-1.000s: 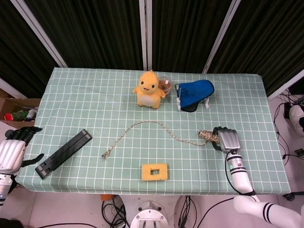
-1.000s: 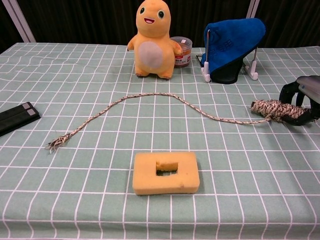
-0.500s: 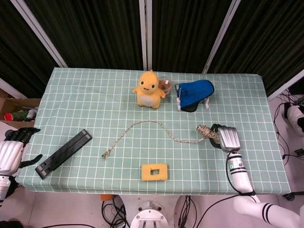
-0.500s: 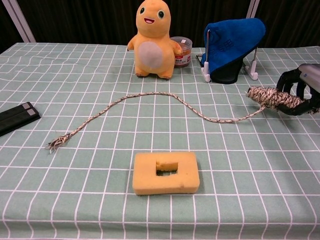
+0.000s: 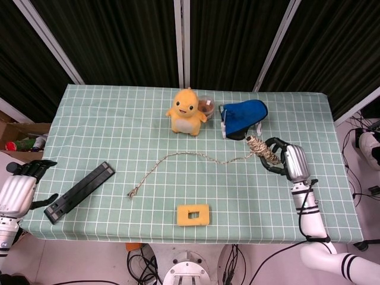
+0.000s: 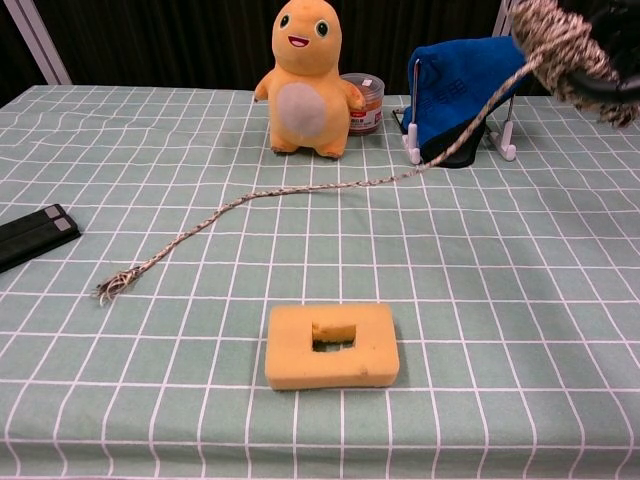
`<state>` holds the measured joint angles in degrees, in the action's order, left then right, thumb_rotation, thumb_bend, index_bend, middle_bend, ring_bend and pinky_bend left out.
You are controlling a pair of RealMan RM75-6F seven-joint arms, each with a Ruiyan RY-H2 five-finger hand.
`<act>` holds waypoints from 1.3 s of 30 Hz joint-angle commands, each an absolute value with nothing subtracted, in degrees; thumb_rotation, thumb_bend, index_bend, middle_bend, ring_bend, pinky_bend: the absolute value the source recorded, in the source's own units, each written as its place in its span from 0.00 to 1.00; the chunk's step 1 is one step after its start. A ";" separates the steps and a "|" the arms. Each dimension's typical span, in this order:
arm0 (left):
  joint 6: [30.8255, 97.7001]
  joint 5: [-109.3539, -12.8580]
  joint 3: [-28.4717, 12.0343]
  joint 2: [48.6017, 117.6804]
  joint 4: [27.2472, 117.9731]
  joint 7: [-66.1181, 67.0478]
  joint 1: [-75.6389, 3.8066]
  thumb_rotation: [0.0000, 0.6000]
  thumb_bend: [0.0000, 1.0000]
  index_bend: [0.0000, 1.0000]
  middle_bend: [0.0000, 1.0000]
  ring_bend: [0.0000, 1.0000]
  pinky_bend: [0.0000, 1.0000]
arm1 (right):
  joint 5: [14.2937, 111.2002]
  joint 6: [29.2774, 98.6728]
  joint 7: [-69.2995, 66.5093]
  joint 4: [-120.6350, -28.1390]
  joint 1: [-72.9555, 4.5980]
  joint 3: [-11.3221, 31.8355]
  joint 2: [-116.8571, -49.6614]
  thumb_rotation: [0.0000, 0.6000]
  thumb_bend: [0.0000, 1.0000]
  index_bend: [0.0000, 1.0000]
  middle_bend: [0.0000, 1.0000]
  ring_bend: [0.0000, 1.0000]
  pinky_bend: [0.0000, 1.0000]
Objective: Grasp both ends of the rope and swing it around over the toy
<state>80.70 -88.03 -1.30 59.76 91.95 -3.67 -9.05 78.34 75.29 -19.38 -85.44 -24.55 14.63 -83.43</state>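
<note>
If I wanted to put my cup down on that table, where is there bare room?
Bare cloth lies left of the orange toy, and in front of the right hand. It is crowded round the toy, blue cloth, rope and yellow sponge.

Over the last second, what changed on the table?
The right robot hand lifted the thick wrapped end of the rope off the table, pulling it straighter. Its frayed end, the toy, sponge and left robot hand stayed put.

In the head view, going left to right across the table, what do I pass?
Left hand → black bar → frayed rope end → orange plush toy → blue cloth on its stand → right hand holding the rope's wound end.
</note>
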 commanded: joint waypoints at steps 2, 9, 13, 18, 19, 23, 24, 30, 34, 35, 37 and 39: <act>77.97 -88.82 -0.62 61.24 91.75 -2.34 -10.57 1.00 0.16 0.23 0.22 0.17 0.23 | 77.91 76.68 -27.74 -90.29 -23.81 18.03 -80.77 1.00 0.74 0.79 0.64 0.61 0.82; 74.47 -91.67 -0.31 64.75 91.18 -1.65 -14.01 1.00 0.16 0.24 0.26 0.19 0.25 | 77.26 77.05 -28.50 -89.77 -23.70 18.42 -81.50 1.00 0.74 0.79 0.64 0.61 0.82; 72.99 -92.78 -1.17 67.37 91.70 -0.44 -16.45 1.00 0.18 0.27 0.30 0.23 0.28 | 77.31 77.11 -28.10 -89.42 -23.84 18.38 -81.94 1.00 0.74 0.79 0.64 0.61 0.82; 67.79 -89.84 -2.70 71.31 91.62 -2.37 -20.02 1.00 0.22 0.33 0.35 0.25 0.31 | 77.68 77.35 -27.42 -88.77 -24.05 18.13 -82.81 1.00 0.72 0.79 0.64 0.61 0.82; 66.05 -88.40 -2.97 72.23 91.55 -1.41 -20.79 1.00 0.22 0.33 0.35 0.25 0.31 | 77.77 77.43 -27.18 -88.58 -24.11 18.09 -83.00 1.00 0.72 0.79 0.64 0.61 0.82; 61.67 -83.83 -3.56 75.43 91.49 4.41 -22.75 1.00 0.23 0.34 0.35 0.26 0.31 | 77.99 77.73 -26.55 -87.85 -24.28 18.12 -83.50 1.00 0.70 0.79 0.64 0.61 0.82; 61.05 -82.93 -3.71 76.21 91.42 5.56 -23.09 1.00 0.23 0.35 0.35 0.27 0.32 | 77.99 77.76 -26.55 -87.73 -24.31 18.15 -83.56 1.00 0.69 0.79 0.64 0.61 0.82; 60.45 -79.15 -4.65 81.14 90.19 12.79 -24.58 1.00 0.23 0.40 0.41 0.34 0.41 | 77.95 77.79 -26.78 -87.25 -24.36 18.24 -83.78 1.00 0.65 0.79 0.64 0.61 0.82; 61.00 -78.10 -4.70 84.63 89.22 16.16 -25.24 1.00 0.23 0.43 0.43 0.36 0.41 | 77.58 77.32 -26.62 -87.02 -24.53 18.19 -84.10 1.00 0.64 0.79 0.64 0.61 0.82; 60.93 -77.92 -4.65 85.32 89.00 16.78 -25.44 1.00 0.23 0.44 0.44 0.36 0.41 | 77.60 77.30 -26.55 -86.93 -24.56 18.14 -84.20 1.00 0.64 0.79 0.64 0.61 0.82; 60.68 -77.42 -4.69 86.69 88.72 18.11 -25.98 0.99 0.22 0.44 0.44 0.36 0.41 | 77.66 77.27 -26.31 -86.68 -24.64 18.04 -84.47 1.00 0.64 0.79 0.63 0.61 0.82; 60.57 -77.06 -4.87 87.50 88.86 18.87 -26.44 0.97 0.22 0.44 0.44 0.36 0.41 | 77.66 77.28 -26.13 -86.54 -24.72 18.05 -84.67 1.00 0.64 0.79 0.63 0.61 0.82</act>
